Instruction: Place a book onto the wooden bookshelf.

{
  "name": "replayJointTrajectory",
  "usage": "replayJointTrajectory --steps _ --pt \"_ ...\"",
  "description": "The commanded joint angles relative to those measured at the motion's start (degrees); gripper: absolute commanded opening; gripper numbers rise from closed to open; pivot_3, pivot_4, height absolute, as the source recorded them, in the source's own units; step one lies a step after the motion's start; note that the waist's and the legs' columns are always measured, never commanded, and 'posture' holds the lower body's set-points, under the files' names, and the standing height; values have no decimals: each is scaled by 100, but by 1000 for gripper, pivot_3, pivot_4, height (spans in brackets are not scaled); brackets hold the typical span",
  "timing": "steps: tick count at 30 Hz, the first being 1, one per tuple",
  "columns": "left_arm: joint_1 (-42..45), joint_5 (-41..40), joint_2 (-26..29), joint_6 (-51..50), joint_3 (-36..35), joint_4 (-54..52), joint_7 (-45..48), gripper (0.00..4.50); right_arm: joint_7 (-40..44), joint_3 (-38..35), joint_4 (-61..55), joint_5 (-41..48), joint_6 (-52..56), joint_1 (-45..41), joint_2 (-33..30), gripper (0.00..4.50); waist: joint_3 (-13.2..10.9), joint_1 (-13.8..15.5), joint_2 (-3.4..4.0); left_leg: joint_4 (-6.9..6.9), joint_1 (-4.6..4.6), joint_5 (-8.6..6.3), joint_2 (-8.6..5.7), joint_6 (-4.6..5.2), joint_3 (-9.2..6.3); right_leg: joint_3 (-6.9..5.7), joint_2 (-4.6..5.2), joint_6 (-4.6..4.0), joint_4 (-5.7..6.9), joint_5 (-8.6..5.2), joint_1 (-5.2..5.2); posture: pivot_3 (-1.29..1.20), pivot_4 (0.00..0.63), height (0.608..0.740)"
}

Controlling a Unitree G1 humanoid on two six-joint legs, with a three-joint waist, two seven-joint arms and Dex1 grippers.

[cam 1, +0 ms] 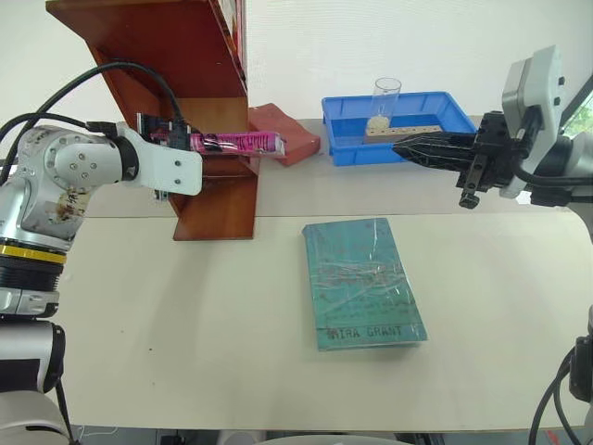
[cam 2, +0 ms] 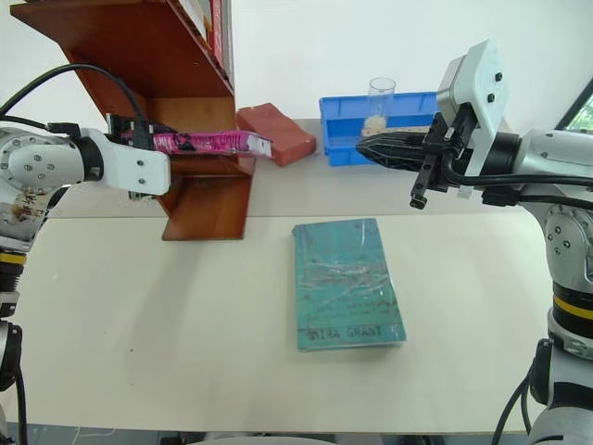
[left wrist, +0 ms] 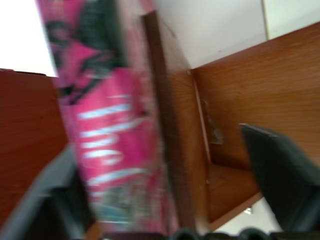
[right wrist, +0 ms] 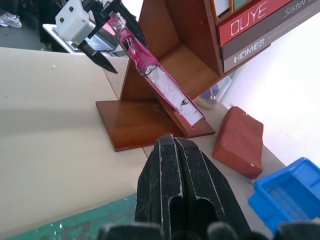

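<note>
The surface (cam 1: 185,324) was pale, and the wooden bookshelf (cam 1: 199,56) stood at its far left. A teal-green book (cam 1: 361,283) lay flat at the centre. A blue plastic tray (cam 1: 343,139) sat at the far right, and a reddish brick-like block (cam 1: 283,130) lay between it and the bookshelf. The book (cam 1: 236,142) rested on the middle shelf, one end jutting out to the right. The left tool (right wrist: 107,35) stood at the book's left end with fingers (left wrist: 280,175) spread wide around it. The right tool (cam 1: 408,146) hovered over the tray, fingers pressed together, holding nothing.
</note>
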State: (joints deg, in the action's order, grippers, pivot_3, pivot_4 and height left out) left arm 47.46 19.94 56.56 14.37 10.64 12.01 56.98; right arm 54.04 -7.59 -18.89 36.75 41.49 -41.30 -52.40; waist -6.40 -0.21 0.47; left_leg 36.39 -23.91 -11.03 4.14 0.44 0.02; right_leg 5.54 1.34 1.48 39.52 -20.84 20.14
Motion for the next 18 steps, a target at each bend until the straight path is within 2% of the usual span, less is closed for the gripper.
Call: replayJointTrajectory --steps 1,5,11,13,15,18 --pt "-72 -217 282 -172 -353 -281 114 4486 -13 -226 -80 -11 -165 23 -56 0 -1 0 -1 0 0 0 0 0 0 0 0 0 0 0 0 0 150 649" --pt "-80 -642 477 -572 -793 -570 196 4486 6 -261 -53 -38 -191 72 -107 0 -1 -17 -2 -2 0 0 2 0 1 -1 -1 0 1 0 2 0 150 649" --pt "73 -2136 537 -2198 -1849 -1010 579 4486 104 -273 61 -149 -307 156 -193 0 -8 -22 -16 -2 3 0 5 0 1 -7 0 18 1 -11 2 0 150 649" --pt "-323 -3298 590 -3344 -2303 -1581 1157 4486 278 -201 185 -304 -474 213 -310 0 -7 -32 -12 -2 14 0 5 0 4 -7 0 19 1 -11 2 0 150 649" --pt "-790 -4102 654 -4163 -2597 -2157 1494 4486 469 -128 281 -448 -648 295 -440 0 -6 -43 -9 -9 17 0 7 0 8 -7 1 19 1 -11 -1 0 150 649" --pt "-1698 -4941 363 -5112 -2945 -2968 1242 4486 893 -40 439 -732 -1089 598 -725 0 -10 -32 -16 -10 37 0 15 -1 10 -13 0 16 -4 -13 0 0 150 649"
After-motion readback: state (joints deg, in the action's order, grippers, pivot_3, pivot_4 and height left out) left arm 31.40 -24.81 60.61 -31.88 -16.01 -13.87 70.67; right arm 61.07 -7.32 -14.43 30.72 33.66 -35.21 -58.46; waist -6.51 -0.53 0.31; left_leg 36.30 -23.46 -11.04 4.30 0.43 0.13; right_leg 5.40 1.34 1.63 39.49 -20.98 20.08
